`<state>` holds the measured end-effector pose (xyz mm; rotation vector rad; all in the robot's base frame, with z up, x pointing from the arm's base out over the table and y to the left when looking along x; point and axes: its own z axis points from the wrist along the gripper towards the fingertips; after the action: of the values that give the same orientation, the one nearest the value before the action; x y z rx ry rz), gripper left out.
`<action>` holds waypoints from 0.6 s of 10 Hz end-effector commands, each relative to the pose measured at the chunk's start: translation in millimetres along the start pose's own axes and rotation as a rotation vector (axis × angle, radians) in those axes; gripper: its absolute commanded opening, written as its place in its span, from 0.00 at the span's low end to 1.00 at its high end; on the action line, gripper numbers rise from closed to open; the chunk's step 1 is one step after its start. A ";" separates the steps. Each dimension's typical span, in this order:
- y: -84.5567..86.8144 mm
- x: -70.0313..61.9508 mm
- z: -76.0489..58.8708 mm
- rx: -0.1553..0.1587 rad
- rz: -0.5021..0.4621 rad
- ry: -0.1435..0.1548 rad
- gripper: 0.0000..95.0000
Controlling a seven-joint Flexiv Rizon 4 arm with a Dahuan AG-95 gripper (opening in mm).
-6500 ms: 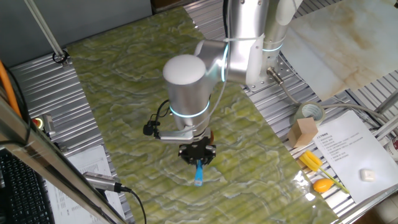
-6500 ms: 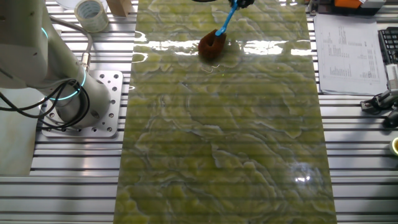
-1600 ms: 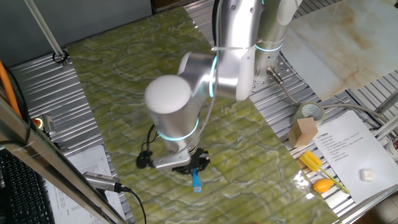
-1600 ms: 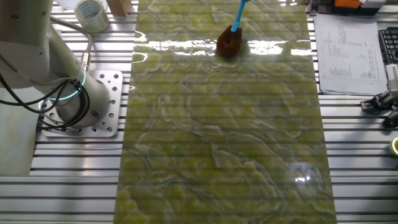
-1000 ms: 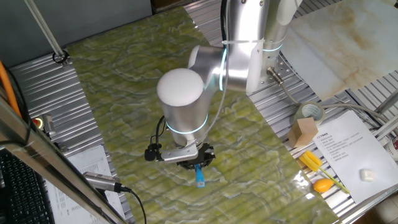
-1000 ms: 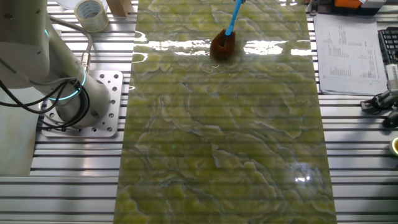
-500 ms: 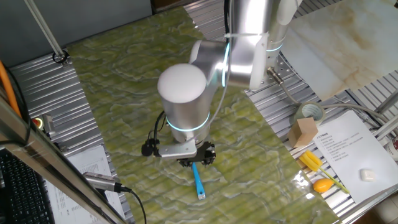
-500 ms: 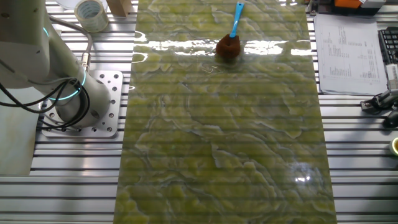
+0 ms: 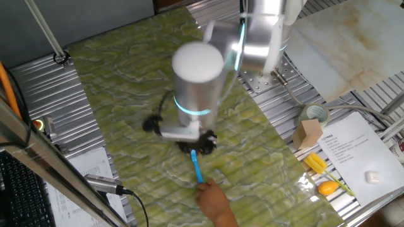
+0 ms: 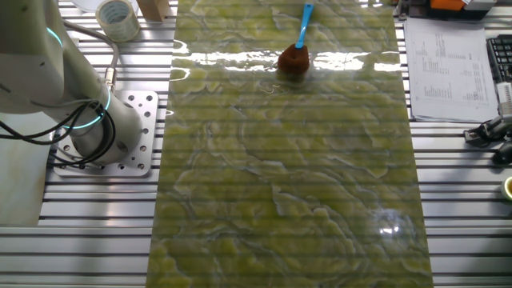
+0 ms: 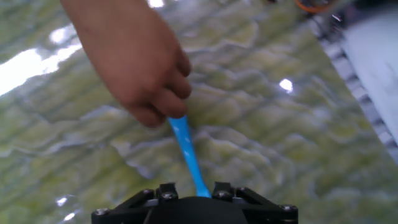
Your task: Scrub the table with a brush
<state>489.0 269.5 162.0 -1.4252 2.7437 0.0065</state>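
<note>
Operator: Tabletop (image 9: 113, 75) condition?

Technician: Yellow-green marbled surface, glossy, with glare patches. It lies on a ribbed metal frame (image 9: 44, 94).

Operator: Location of the brush (image 9: 196, 169)?

Technician: On the tabletop, near its end. In the hand view the light-blue handle runs from under the black gripper body, at the bottom edge, up and away. In the other fixed view the reddish-brown bristle tuft (image 10: 294, 60) rests on the tabletop within the glare band, with the handle tilted.

Operator: State of the gripper (image 9: 197, 146)?

Technician: It hangs directly over the brush's bristle end. The fingers are motion-blurred in one fixed view, but they are spread, not pinching the handle.

Operator: Anything else contacting the brush?

Technician: A person's hand (image 11: 134, 62) pinches the handle's far end.

Operator: Items beyond?

Technician: Beside the tabletop lie a yellow tool (image 9: 315, 162), a printed sheet (image 9: 353, 151), a wooden block (image 9: 308, 133) and a tape roll (image 9: 314, 115).
</note>
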 end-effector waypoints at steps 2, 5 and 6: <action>-45.3 21.3 -7.2 0.015 0.043 -0.005 0.00; -90.1 36.0 2.5 0.017 0.124 -0.007 0.00; -99.2 38.0 3.5 0.013 0.124 -0.005 0.00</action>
<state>550.8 180.7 158.0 -1.2392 2.8172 -0.0032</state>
